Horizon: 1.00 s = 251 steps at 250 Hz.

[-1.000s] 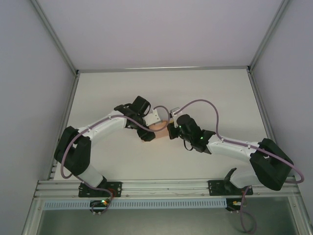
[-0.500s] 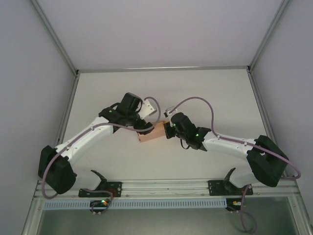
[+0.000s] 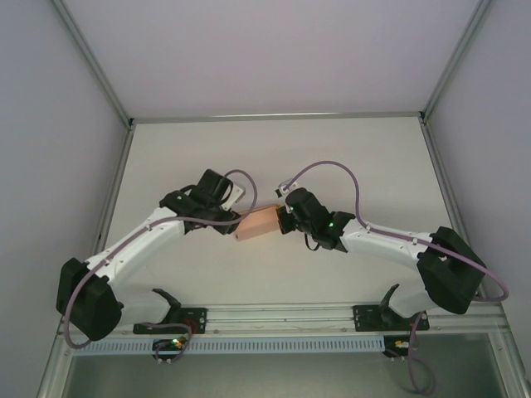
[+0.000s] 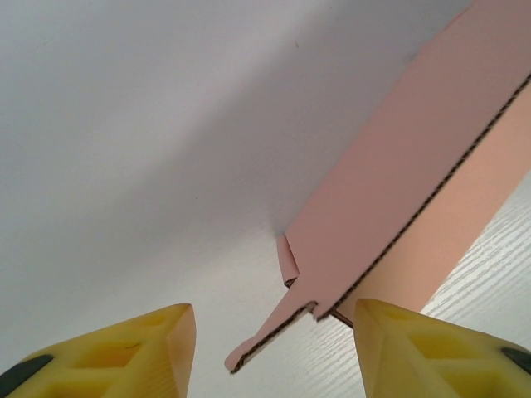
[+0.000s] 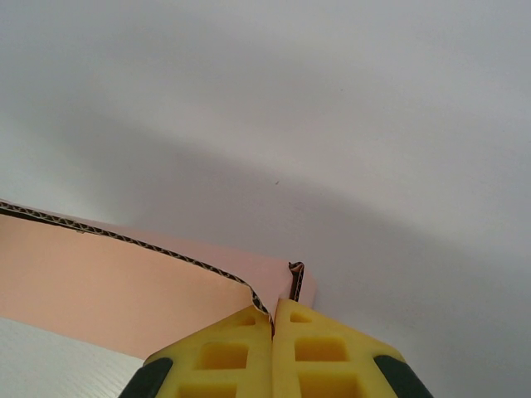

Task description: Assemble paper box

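The paper box (image 3: 258,222) is a small salmon-pink corrugated card box held up above mid-table between my two arms. My right gripper (image 3: 284,219) is at its right end, and its yellow fingers (image 5: 249,348) are shut on the edge of a box wall (image 5: 124,278). My left gripper (image 3: 233,219) is at the box's left end. Its jaws stand open in the left wrist view, with a thin card tab (image 4: 265,336) sticking out between the fingertips (image 4: 415,348). The box's side wall (image 4: 390,191) runs up to the right, close by the right-hand fingertip.
The white table (image 3: 348,157) is ringed by a metal frame (image 3: 274,116) and pale walls. A rail (image 3: 282,315) carrying both arm bases runs along the near edge. Purple cables (image 3: 332,170) loop above the wrists.
My left arm has swung up and left, bringing its gripper from over the box to the box's left end, with the jaws narrower. The right gripper has stayed shut on the box, which shifted slightly.
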Motion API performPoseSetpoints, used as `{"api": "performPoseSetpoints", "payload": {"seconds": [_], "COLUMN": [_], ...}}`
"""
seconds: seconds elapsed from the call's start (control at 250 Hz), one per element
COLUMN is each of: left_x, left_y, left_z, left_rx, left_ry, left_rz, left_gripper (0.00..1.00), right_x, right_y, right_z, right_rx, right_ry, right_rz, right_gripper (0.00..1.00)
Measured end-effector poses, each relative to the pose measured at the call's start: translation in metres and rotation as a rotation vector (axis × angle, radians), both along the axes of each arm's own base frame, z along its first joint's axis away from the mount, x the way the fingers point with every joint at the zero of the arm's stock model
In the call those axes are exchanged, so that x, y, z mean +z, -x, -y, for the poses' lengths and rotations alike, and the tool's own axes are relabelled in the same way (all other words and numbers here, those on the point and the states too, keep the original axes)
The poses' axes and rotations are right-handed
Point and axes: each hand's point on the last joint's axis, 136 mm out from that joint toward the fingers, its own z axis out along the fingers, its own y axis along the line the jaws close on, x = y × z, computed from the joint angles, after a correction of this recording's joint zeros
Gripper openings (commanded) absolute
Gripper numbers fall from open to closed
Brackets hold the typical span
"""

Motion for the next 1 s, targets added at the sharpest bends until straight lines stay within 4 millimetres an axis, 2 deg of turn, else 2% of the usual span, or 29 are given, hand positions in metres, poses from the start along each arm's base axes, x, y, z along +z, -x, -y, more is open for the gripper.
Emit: {"api": "performPoseSetpoints", "payload": {"seconds": [0.168,0.312,0.599,0.671,0.739,0.819,0.895,1.002], "left_x": [-0.010,-0.013,-0.015,-0.015,-0.014,-0.013,-0.012,-0.011], "left_y": [-0.002,-0.004,-0.018,-0.017,-0.017,-0.015,-0.014,-0.012], "left_z": [0.003,0.002,0.003,0.003,0.002,-0.002,-0.005,-0.008], "left_rx": [0.017,0.057,0.162,0.185,0.216,0.251,0.283,0.313], "left_ry": [0.011,0.011,-0.020,-0.028,-0.035,-0.041,-0.044,-0.044], "left_rz": [-0.040,-0.055,-0.108,-0.121,-0.127,-0.137,-0.144,-0.155], "left_gripper": [0.50,0.33,0.22,0.24,0.32,0.32,0.41,0.40], "right_x": [0.000,-0.001,-0.001,-0.001,-0.001,-0.001,-0.001,-0.001], "right_y": [-0.001,-0.001,-0.002,-0.002,-0.002,-0.002,-0.002,-0.002], "right_z": [-0.001,-0.001,-0.005,-0.005,-0.005,-0.005,-0.006,-0.005], "right_rx": [-0.002,-0.002,0.002,0.001,-0.001,-0.001,-0.002,-0.003], "right_ry": [0.008,0.011,0.012,0.015,0.021,0.028,0.031,0.035], "right_rz": [-0.003,-0.004,-0.006,-0.007,-0.008,-0.012,-0.011,-0.011], "right_gripper": [0.00,0.00,0.00,0.00,0.00,0.00,0.00,0.00]}}
